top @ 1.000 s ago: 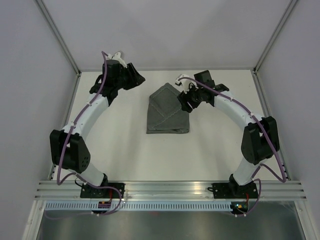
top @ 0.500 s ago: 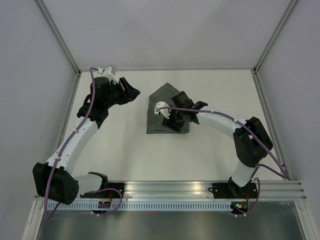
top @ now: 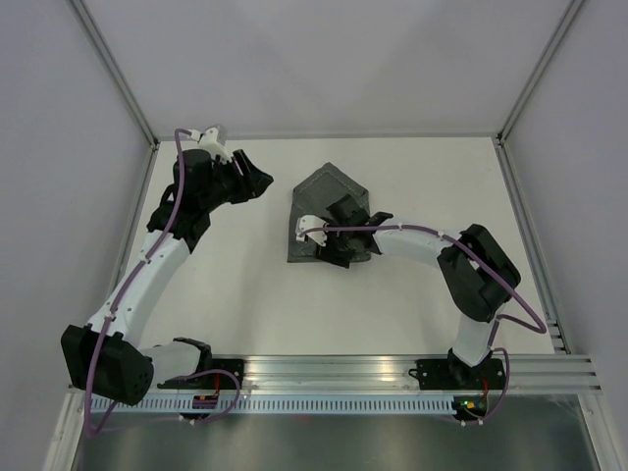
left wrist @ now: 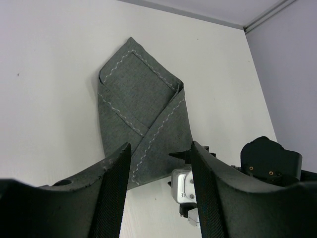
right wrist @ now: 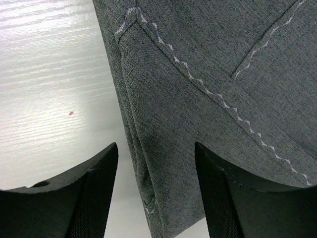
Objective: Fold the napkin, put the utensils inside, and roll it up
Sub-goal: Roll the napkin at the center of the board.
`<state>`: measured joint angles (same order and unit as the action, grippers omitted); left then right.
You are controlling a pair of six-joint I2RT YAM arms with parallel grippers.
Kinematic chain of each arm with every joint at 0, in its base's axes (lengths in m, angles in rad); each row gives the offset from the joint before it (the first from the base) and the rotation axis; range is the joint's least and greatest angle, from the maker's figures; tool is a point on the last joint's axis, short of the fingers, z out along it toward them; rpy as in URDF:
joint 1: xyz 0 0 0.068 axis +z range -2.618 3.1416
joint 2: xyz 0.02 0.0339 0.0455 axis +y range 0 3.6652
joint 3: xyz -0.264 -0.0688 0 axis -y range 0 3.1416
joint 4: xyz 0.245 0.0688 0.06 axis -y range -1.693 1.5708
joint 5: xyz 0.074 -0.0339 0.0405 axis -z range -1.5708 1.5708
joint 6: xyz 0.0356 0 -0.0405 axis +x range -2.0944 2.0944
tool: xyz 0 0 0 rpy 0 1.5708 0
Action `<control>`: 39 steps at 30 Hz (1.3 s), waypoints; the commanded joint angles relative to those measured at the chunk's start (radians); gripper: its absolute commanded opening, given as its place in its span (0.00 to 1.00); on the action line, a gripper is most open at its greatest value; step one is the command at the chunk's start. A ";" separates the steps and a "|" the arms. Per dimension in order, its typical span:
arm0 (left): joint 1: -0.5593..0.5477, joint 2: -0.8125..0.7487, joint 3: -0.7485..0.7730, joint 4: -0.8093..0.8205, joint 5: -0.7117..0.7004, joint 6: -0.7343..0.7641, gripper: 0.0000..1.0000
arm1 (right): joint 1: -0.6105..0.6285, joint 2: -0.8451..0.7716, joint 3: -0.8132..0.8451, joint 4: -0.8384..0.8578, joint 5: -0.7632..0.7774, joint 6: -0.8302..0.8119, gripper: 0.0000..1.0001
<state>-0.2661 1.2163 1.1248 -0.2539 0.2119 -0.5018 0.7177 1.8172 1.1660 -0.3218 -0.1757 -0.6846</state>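
Note:
The napkin (top: 324, 191) lies folded on the white table as a dark grey, pointed packet with pale stitching, and it also shows in the left wrist view (left wrist: 138, 109). My right gripper (top: 332, 251) hangs low over the packet's near-left edge, open. That thick folded edge of the napkin (right wrist: 163, 148) runs between its two fingers without touching either. My left gripper (top: 262, 183) hovers open and empty to the left of the napkin; its view (left wrist: 161, 188) looks across the cloth at the right wrist. The utensils are out of view.
The white table (top: 245, 294) is boxed in by grey walls, with metal posts at the back corners. The right arm's elbow (top: 481, 270) bends out to the right of the napkin. An aluminium rail (top: 334, 368) carries both arm bases at the near edge.
My right gripper has swung from the napkin's back right corner across to its near-left edge. My left gripper has drawn a little nearer. The napkin has kept its shape.

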 commanded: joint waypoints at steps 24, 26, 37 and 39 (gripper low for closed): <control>0.001 -0.003 0.041 -0.045 0.027 0.126 0.57 | -0.003 0.143 0.029 0.031 -0.034 -0.064 0.52; -0.001 0.003 0.043 -0.050 0.033 0.131 0.57 | -0.008 0.155 0.040 0.006 -0.044 -0.075 0.50; -0.004 0.031 0.047 -0.059 0.058 0.147 0.56 | -0.029 0.237 0.155 -0.210 -0.096 -0.108 0.32; -0.012 0.034 0.044 -0.059 0.058 0.155 0.56 | -0.035 0.249 0.169 -0.255 -0.123 -0.112 0.27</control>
<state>-0.2668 1.2434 1.1477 -0.3088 0.2413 -0.3950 0.6949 1.9942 1.3327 -0.4255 -0.2722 -0.7689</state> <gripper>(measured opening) 0.559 0.290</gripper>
